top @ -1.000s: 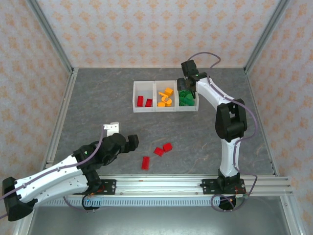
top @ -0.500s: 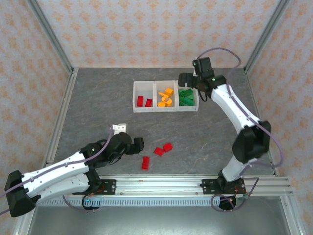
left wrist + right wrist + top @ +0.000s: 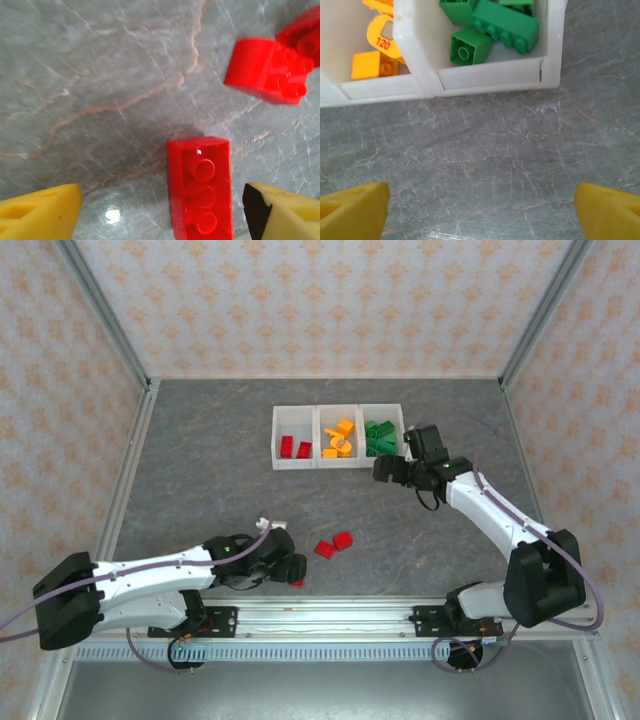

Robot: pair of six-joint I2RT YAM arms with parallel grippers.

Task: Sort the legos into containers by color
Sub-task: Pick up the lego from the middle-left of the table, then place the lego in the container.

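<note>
Red brick [image 3: 200,195] lies flat on table [image 3: 200,460], hollow side up, single row of tubes inside. Its long axis runs crosswise to the line between the fingers of left hand [image 3: 160,210]. That hand is spread and straddles it without contact. Two more reds [image 3: 335,543] just beyond. Bins [image 3: 340,465] at back: red, orange, green. Right hand [image 3: 480,210] spread, empty, low over table near green bin [image 3: 495,75].
</note>
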